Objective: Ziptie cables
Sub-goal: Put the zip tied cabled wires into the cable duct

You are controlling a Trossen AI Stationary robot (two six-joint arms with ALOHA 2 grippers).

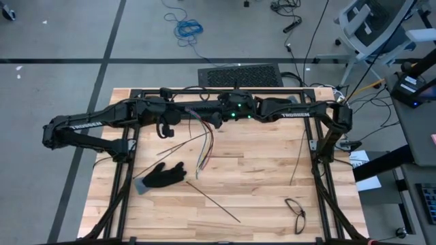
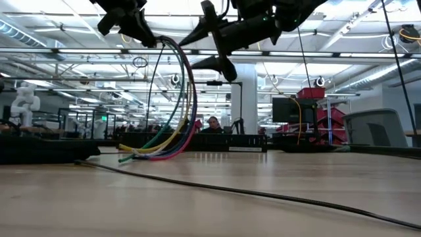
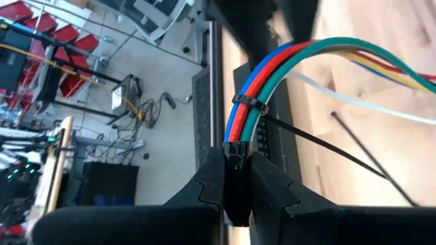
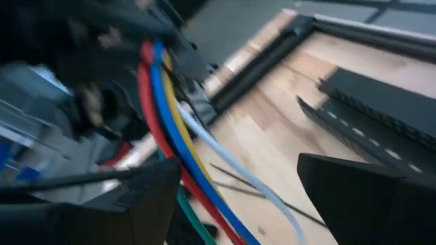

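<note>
Near edge of table [image 1: 272, 163]: a loop of black cable [image 1: 296, 212] lies at the right, a long thin black strip [image 1: 212, 201] runs diagonally mid-table, and a black glove [image 1: 160, 175] lies just left of its upper end. In the low view that strip [image 2: 263, 192] crosses the wood in the foreground.

Mid-table: the cables [image 1: 204, 139] hang down in an arc from the left gripper and fan out, loose ends resting on the wood near the glove. Low view shows them [image 2: 174, 99] curving down from the top, ends touching the table at left. A second thin strip [image 1: 298, 153] lies on the right side, running near to far.

Far side, above the table: left gripper [image 1: 182, 112] is clamped on the bundle end. Its wrist view shows the fingers [image 3: 204, 194] closed tight on the cables [image 3: 248, 102], with a black ziptie [image 3: 249, 103] already around them just past the fingertips, tail sticking out sideways.

Right gripper [image 1: 216, 119] hovers just beside the bundle, fingers [image 4: 361, 197] spread wide, holding nothing; the cables [image 4: 170, 129] pass near its left finger.

Beyond the far edge: a black slotted mat [image 1: 238, 75] on the floor, and a coiled blue cord [image 1: 187, 28] farther back.
</note>
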